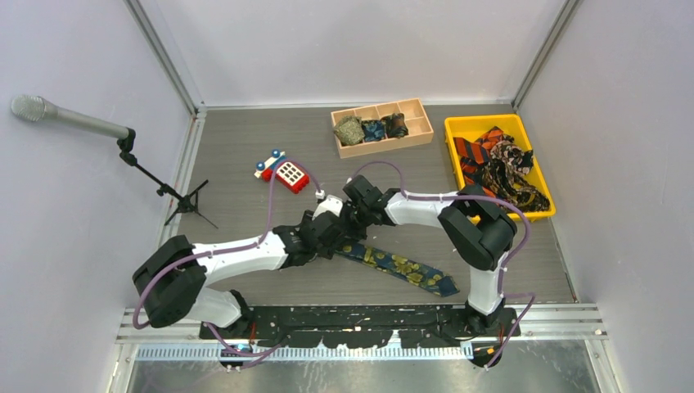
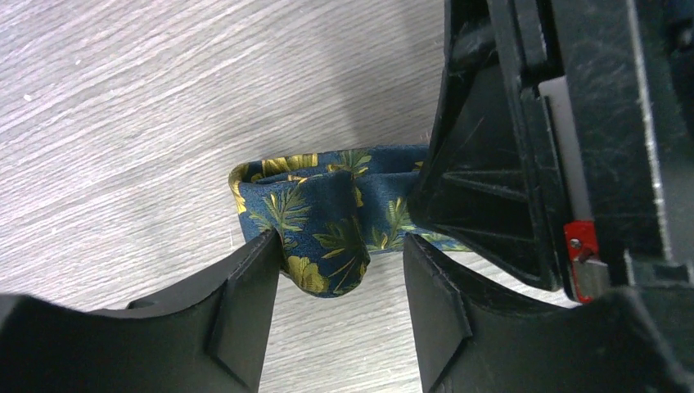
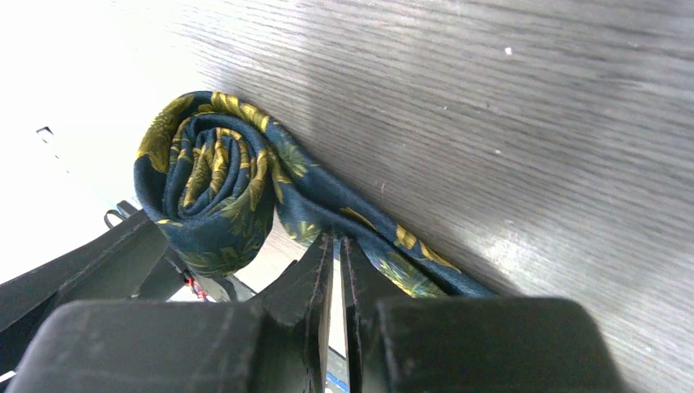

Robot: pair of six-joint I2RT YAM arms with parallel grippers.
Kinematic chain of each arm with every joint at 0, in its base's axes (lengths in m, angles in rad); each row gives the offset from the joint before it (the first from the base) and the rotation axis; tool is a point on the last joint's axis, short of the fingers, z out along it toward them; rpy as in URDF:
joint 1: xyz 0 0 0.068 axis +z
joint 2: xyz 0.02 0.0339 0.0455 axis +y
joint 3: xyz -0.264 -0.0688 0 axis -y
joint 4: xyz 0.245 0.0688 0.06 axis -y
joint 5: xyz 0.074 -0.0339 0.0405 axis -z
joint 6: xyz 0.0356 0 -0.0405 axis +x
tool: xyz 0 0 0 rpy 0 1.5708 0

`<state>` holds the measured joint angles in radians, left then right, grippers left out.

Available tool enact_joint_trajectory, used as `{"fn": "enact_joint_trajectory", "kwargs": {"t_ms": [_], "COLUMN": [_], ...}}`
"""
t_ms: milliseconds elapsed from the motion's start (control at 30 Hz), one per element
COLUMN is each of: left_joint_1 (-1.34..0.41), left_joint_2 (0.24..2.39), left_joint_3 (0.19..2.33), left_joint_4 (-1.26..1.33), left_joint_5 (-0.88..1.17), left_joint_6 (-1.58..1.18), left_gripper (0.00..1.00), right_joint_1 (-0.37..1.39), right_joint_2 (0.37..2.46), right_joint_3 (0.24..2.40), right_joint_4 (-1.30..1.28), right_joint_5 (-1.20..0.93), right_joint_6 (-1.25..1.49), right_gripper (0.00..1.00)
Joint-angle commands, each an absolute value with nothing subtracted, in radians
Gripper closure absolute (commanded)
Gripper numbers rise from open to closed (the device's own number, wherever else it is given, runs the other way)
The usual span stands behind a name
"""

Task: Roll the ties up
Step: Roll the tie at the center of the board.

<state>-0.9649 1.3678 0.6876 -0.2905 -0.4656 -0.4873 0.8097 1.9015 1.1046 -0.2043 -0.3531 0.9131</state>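
Nearest the lens: the left gripper (image 2: 342,246), at the bottom of the left wrist frame. Its fingers stood wide, one on each side of the rolled end, and did not clamp it.
Second pair of fingers: the right gripper (image 3: 335,246), at the bottom centre of the right wrist frame, was narrow, with only a thin slit between the fingers. The tips lay at the flat band just beside the roll. Whether they pinched fabric, I could not tell.
Place of the work: the navy tie (image 1: 401,266) lay on the table (image 1: 245,164) in the centre of the top view. One end was wound into a coil (image 3: 213,180) where the two grippers met, and the rest ran flat toward the lower right.
Risk, unrolling: the coil could spring loose, because the wide fingers gave it no pressure and the fabric looked smooth.
Risk, crooked roll: if the band was pulled sideways, the layers could slide out like a cone.
Risk, snag: a loose fold hung between the left fingers and could catch on one of them.
Risk, collision: the two grippers were very close and could knock each other.
Count, flat ties: one.
Count, rolled ties (image 1: 373,129): three, in the wooden tray (image 1: 421,131) at the upper centre.
Count, heap of ties (image 1: 499,168): in the yellow bin (image 1: 483,120) at the upper right, too tangled to count.
Count, others: one toy phone (image 1: 290,174) and one microphone (image 1: 33,108).
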Motion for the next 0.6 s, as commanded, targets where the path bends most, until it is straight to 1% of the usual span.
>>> {"fn": "enact_joint_trajectory", "kwargs": {"t_ms": [0,400,567], "left_joint_1": [-0.977,-0.974,-0.974], "left_joint_2": [1.35,1.313,1.325], "left_joint_3": [0.707,0.787,0.823], "left_joint_4": [-0.373,-0.472,-0.498], "left_joint_5": [-0.364,-0.343,-0.306], "left_joint_6": [-0.458,-0.398,-0.391], "left_gripper": [0.42,0.45,0.44], "right_joint_1": [0.804,0.8,0.801], "right_joint_2": [1.817,1.777,1.763], "right_joint_3": [1.116,1.172,1.178], "right_joint_4": [-0.24,-0.308,-0.318], "right_joint_5": [-0.324,-0.318,-0.316], "right_joint_6": [0.882,0.858,0.854], "right_gripper": [0.86,0.86,0.86]}}
